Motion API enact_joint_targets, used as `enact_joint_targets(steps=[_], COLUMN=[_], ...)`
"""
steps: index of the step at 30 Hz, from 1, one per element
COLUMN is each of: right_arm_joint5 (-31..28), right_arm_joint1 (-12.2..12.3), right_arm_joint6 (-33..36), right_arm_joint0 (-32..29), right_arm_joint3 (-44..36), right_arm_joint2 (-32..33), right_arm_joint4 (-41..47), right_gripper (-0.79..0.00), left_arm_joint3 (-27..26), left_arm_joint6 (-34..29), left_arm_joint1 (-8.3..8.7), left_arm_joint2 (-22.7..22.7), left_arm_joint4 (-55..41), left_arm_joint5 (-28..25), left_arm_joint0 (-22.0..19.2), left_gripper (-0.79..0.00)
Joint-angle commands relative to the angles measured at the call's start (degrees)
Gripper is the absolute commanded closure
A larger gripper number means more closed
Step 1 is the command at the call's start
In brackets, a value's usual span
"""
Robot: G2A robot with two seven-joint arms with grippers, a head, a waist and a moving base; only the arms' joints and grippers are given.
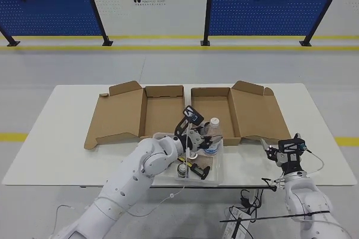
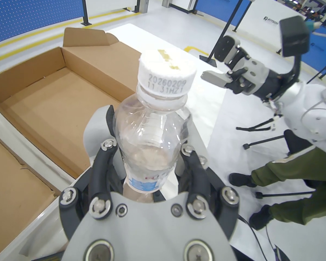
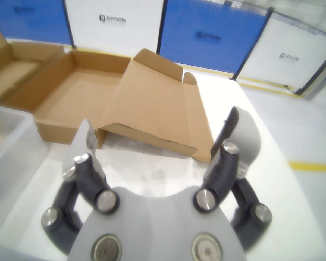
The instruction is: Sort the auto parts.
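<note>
- The left carton (image 1: 146, 116) is lying open on our worktop (image 1: 48, 149), awaiting sorted pieces.
- Our left pincer (image 2: 149, 148) is gripping a clear bottle (image 2: 157, 104) upright by the far end of the clear bin (image 1: 221, 164) where the auto parts (image 1: 197, 171) are lying, presumably for carrying to a carton; its wrist view is showing the grip, the top view the bin.
- Beside the right carton (image 3: 70, 93), our right pincer (image 3: 160, 120) is hanging wide open and empty, probably avoiding crowding.

Clear glossy plastic bottle (image 2: 149, 139), ribbed white plastic cap (image 2: 167, 70); matt brown cardboard boxes (image 3: 78, 93); smooth white table (image 1: 48, 149).
</note>
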Motion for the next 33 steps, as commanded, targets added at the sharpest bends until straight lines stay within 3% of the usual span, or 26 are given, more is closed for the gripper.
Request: enact_joint_targets(steps=[1, 8, 18, 25, 33], right_arm_joint5=[0.0, 0.0, 0.0, 0.0, 0.0], right_arm_joint1=[0.0, 0.0, 0.0, 0.0, 0.0], right_arm_joint6=[0.0, 0.0, 0.0, 0.0, 0.0], right_arm_joint0=[0.0, 0.0, 0.0, 0.0, 0.0], right_arm_joint3=[0.0, 0.0, 0.0, 0.0, 0.0], right_arm_joint2=[0.0, 0.0, 0.0, 0.0, 0.0], right_arm_joint4=[0.0, 0.0, 0.0, 0.0, 0.0], right_gripper=[-0.785, -0.785, -0.785, -0.785, -0.785], left_arm_joint3=[-3.6, -15.6, -27.4, -32.4, -35.5], left_arm_joint6=[-0.8, -4.6, -9.0, -15.2, -16.4], left_arm_joint1=[0.53, 2.57, 4.75, 6.29, 7.25], left_arm_joint2=[-1.4, -6.9, -15.8, -20.9, -24.0], left_arm_joint4=[0.8, 3.6, 1.0, -2.7, -4.7], left_arm_joint5=[-0.1, -0.6, -1.3, -6.3, -6.7], left_arm_joint0=[1.7, 9.2, 18.0, 23.3, 26.7], left_gripper=[0.000, 0.000, 0.000, 0.000, 0.000])
